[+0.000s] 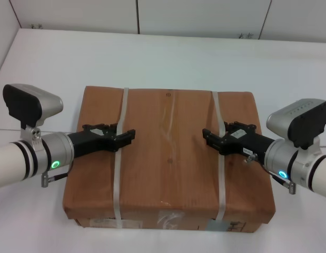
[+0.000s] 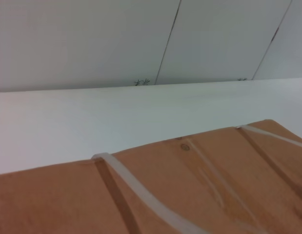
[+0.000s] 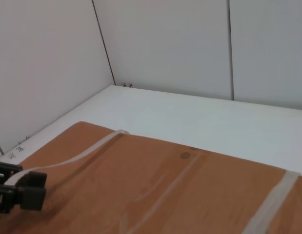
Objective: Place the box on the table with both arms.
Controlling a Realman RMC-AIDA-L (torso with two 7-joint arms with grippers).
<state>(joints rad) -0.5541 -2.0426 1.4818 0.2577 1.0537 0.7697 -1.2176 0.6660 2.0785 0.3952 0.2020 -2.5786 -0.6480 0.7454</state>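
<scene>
The brown cardboard box (image 1: 168,158), bound by two white straps, fills the near middle of the head view, with the white table (image 1: 152,58) around it. My left gripper (image 1: 123,138) reaches in from the left and is opening at the left strap (image 1: 119,174), which rises toward it. My right gripper (image 1: 211,138) reaches in from the right and is opening at the right strap (image 1: 220,179). The box top also shows in the left wrist view (image 2: 199,185) and the right wrist view (image 3: 155,185), where the left gripper (image 3: 19,192) appears. I cannot tell whether the box rests on the table.
White wall panels (image 1: 205,16) stand behind the table's far edge. A side wall (image 3: 43,73) borders the table on the left. White tabletop stretches beyond and to both sides of the box.
</scene>
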